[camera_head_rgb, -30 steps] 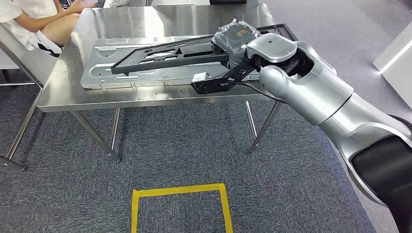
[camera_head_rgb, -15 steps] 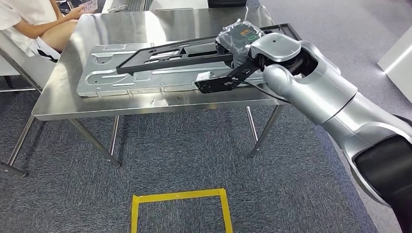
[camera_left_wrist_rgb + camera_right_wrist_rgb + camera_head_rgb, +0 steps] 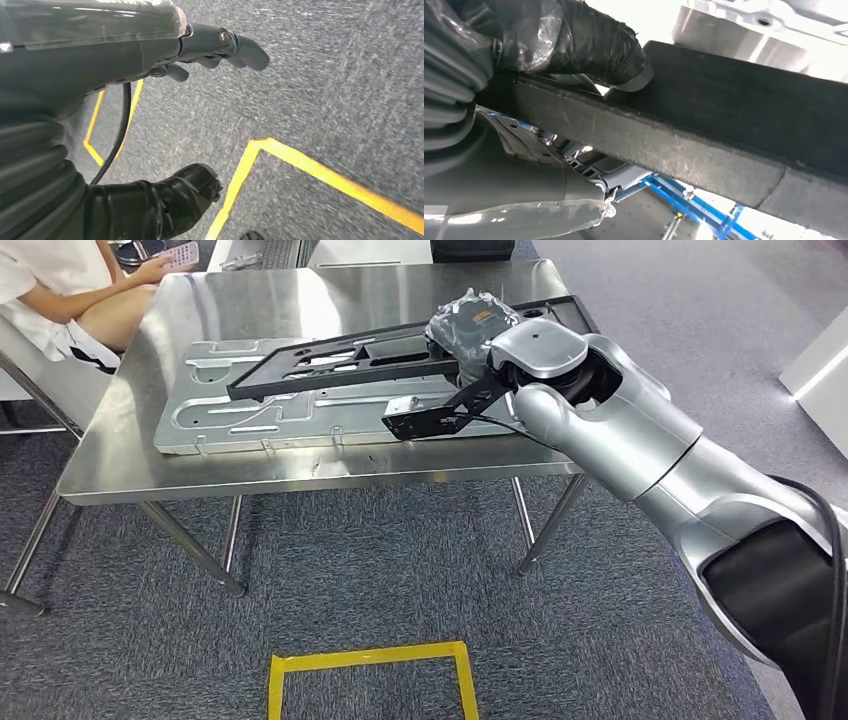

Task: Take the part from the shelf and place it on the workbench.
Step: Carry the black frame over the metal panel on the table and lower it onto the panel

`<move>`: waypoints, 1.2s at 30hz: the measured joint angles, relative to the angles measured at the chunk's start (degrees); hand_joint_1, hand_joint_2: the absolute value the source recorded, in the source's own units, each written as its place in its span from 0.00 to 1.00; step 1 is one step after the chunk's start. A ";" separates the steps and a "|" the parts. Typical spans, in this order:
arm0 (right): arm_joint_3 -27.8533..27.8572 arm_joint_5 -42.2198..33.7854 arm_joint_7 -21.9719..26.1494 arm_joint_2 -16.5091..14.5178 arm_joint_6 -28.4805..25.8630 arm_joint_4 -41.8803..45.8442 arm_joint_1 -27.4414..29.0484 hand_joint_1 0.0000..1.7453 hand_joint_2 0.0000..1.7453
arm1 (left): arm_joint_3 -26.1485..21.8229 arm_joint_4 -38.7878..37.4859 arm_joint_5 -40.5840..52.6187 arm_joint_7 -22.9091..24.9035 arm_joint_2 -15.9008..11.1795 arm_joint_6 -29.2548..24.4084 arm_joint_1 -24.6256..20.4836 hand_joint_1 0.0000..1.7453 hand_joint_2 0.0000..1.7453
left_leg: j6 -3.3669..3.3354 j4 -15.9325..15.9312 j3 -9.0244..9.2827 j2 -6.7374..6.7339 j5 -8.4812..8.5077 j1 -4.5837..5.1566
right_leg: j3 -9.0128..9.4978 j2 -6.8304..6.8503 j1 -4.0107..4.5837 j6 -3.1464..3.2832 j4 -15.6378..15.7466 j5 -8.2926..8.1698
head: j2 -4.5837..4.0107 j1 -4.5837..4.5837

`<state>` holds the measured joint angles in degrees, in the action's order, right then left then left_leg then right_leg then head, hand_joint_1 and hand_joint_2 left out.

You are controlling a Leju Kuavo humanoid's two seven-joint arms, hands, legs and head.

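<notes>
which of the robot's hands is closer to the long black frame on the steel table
The right hand: it grips the black frame over the table. The left hand hangs above the carpet, away from it.

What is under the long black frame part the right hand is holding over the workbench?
Under the black frame part lies a flat silver metal panel, resting on the steel workbench. The right hand grips the frame's near long side; whether the frame touches the panel cannot be told.
</notes>
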<state>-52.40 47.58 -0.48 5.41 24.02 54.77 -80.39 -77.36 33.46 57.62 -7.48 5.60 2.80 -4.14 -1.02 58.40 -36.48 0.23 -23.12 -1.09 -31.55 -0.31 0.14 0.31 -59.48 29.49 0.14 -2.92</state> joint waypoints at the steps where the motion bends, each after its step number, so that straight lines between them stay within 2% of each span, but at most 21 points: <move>1: 0.01 0.11 -0.07 -0.22 -0.19 -0.27 0.01 1.00 1.00 | 0.01 -0.46 0.03 -0.09 -0.28 -0.14 -0.07 0.00 1.00 | -0.32 -0.23 0.39 0.00 -0.16 -0.14 | -1.10 0.02 -0.08 -0.26 -2.26 1.05 | 0.00 0.01; 3: 0.01 0.17 -0.16 -0.48 -0.49 -0.80 0.23 1.00 1.00 | 0.01 -1.28 0.07 -0.21 -0.72 -0.27 -0.16 0.00 1.00 | -0.81 -0.35 1.00 0.01 -0.68 -0.13 | -5.21 0.05 -0.30 -0.60 -9.57 3.54 | 0.00 0.02; 4: -0.01 0.17 -0.19 -0.58 -0.55 -1.06 0.50 1.00 1.00 | 0.01 -1.61 0.07 -0.24 -0.87 -0.29 -0.22 0.00 1.00 | -0.91 -0.33 1.33 0.08 -1.01 -0.12 | -7.58 0.05 -0.39 -0.70 -13.10 4.23 | -0.01 0.03; 5: -0.02 0.17 -0.19 -0.64 -0.56 -1.30 0.79 1.00 1.00 | 0.01 -1.90 0.07 -0.25 -1.00 -0.31 -0.26 0.00 1.00 | -0.92 -0.29 1.77 0.19 -1.39 -0.10 | -9.32 0.05 -0.46 -0.73 -15.06 3.91 | -0.01 0.03; 6: -0.03 0.18 -0.20 -0.68 -0.56 -1.49 1.03 1.00 1.00 | 0.01 -2.14 0.07 -0.25 -1.11 -0.32 -0.28 0.00 1.00 | -0.87 -0.25 2.30 0.32 -1.82 -0.08 | -10.02 0.06 -0.47 -0.65 -14.79 2.42 | -0.01 0.03; 7: -0.03 0.18 -0.21 -0.71 -0.56 -1.66 1.19 1.00 1.00 | 0.01 -2.36 0.07 -0.25 -1.19 -0.33 -0.26 0.00 1.00 | -0.79 -0.21 2.96 0.45 -2.29 -0.03 | -9.80 0.06 -0.42 -0.41 -12.54 -0.09 | -0.01 0.04; 9: -0.02 0.18 -0.22 -0.73 -0.60 -1.86 1.22 1.00 1.00 | 0.01 -2.75 0.07 -0.25 -1.24 -0.34 -0.22 0.00 1.00 | -0.55 -0.23 4.18 0.55 -3.20 0.15 | -7.30 0.08 -0.05 0.54 -4.90 -5.28 | -0.01 0.01; 11: -0.01 0.17 -0.24 -0.89 -0.65 -2.01 1.09 1.00 1.00 | 0.01 -3.13 0.07 -0.25 -1.34 -0.35 -0.27 0.00 1.00 | -0.07 -0.35 4.62 0.57 -3.71 0.13 | -5.31 0.17 0.46 1.44 -0.24 -6.79 | -0.01 -0.01; 14: 0.00 0.32 -0.25 -1.24 -0.69 -2.10 1.02 1.00 1.00 | 0.01 -3.54 0.08 -0.50 -1.51 -0.46 -0.57 0.00 1.00 | 0.85 -0.64 4.84 0.36 -4.12 0.03 | -4.25 0.17 0.51 1.87 1.38 -6.04 | -0.01 0.01; 16: 0.13 0.78 -0.37 -1.31 -0.65 -2.02 0.95 1.00 1.00 | 0.02 -3.91 0.10 -0.93 -1.78 -0.72 -0.66 0.00 1.00 | 1.29 1.67 4.03 0.16 -5.38 0.03 | -3.05 0.21 0.04 2.12 2.45 -5.88 | -0.01 -0.03; 19: 0.27 1.25 -0.67 -1.27 -0.51 -1.96 0.94 1.00 1.00 | 0.03 -4.38 0.11 -1.38 -2.25 -1.08 -0.53 0.00 1.00 | 1.87 12.37 -2.32 0.07 -8.78 -0.17 | -1.83 0.25 -0.18 2.42 2.77 -5.07 | -0.01 -0.11; 20: 0.27 1.25 -0.71 -1.27 -0.48 -1.96 1.11 1.00 1.00 | 0.03 -4.51 0.11 -1.42 -2.33 -1.12 -0.45 0.00 1.00 | 2.05 14.89 -4.35 0.05 -8.78 -0.21 | -1.47 0.20 -0.20 2.39 2.68 -4.66 | -0.01 -0.11; 21: 0.27 1.25 -0.67 -1.26 -0.43 -1.95 1.29 1.00 1.00 | 0.03 -4.65 0.11 -1.42 -2.35 -1.16 -0.36 0.00 1.00 | 2.19 15.33 -5.41 0.04 -7.62 -0.26 | -1.05 0.13 -0.24 2.32 2.53 -4.20 | -0.01 -0.10; 23: 0.28 1.32 -0.55 -1.22 -0.32 -1.84 1.51 1.00 1.00 | 0.02 -4.90 0.09 -1.42 -2.35 -1.23 -0.25 0.00 1.00 | 2.33 9.85 -4.27 -0.03 -2.48 -0.39 | -0.07 0.01 -0.38 1.95 2.05 -3.06 | -0.01 -0.10; 25: 0.36 1.44 -0.36 -0.89 -0.06 -1.65 1.45 1.00 1.00 | 0.01 -5.06 0.07 -1.40 -2.31 -1.29 -0.20 0.00 1.00 | 2.18 3.16 -1.64 -0.04 0.66 -0.34 | 0.47 -0.05 -0.25 1.28 1.38 -1.85 | -0.01 -0.10; 26: 0.44 1.48 -0.23 -0.56 0.14 -1.45 1.43 1.00 1.00 | 0.01 -5.11 0.06 -1.40 -2.24 -1.29 -0.22 0.00 1.00 | 1.90 1.31 -0.85 0.00 0.92 -0.28 | 0.54 -0.04 -0.13 0.92 1.15 -1.44 | -0.01 -0.08; 30: 1.07 1.47 0.51 1.25 0.91 -0.02 1.39 1.00 1.00 | 0.03 -4.63 -0.31 -1.22 -1.37 -0.97 -0.11 0.00 1.00 | 0.27 0.55 -0.13 0.17 -0.37 -0.18 | 0.35 0.04 -0.11 -0.28 0.53 -0.30 | 0.00 -0.08; 32: 1.56 1.43 0.71 2.15 1.10 0.54 1.31 1.00 1.00 | 0.03 -3.89 -0.60 -1.02 -0.78 -0.57 0.06 0.00 1.00 | -0.44 0.35 0.48 0.13 -0.81 -0.26 | -1.94 0.07 -0.30 -0.81 -4.08 1.66 | 0.00 -0.05; 34: 1.81 1.33 0.98 2.73 1.21 0.67 1.40 1.00 1.00 | 0.02 -3.33 -0.76 -0.88 -0.36 -0.24 0.12 0.00 1.00 | -0.89 0.35 1.10 0.11 -1.43 -0.16 | -6.66 0.08 -0.36 -1.08 -11.90 3.94 | -0.01 -0.05; 35: 1.83 1.28 1.09 2.91 1.26 0.68 1.53 1.00 1.00 | 0.01 -3.15 -0.82 -0.85 -0.20 -0.14 0.11 0.00 1.00 | -0.98 0.35 1.49 0.16 -1.78 -0.09 | -8.81 0.08 -0.36 -1.08 -14.72 4.13 | -0.01 -0.06; 36: 1.83 1.25 1.18 3.04 1.31 0.68 1.66 1.00 1.00 | 0.01 -2.99 -0.86 -0.82 -0.08 -0.04 0.11 0.00 1.00 | -1.03 0.36 1.99 0.23 -2.18 0.00 | -10.18 0.08 -0.34 -0.96 -15.71 3.24 | -0.01 -0.05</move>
<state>-50.58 48.83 0.70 8.45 25.32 55.45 -78.73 -77.35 30.46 56.75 -8.30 5.52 2.77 -4.02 -2.04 58.76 -34.49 0.46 -25.31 -1.08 -41.73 -0.23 -0.20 -0.65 -75.19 32.73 0.13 -2.97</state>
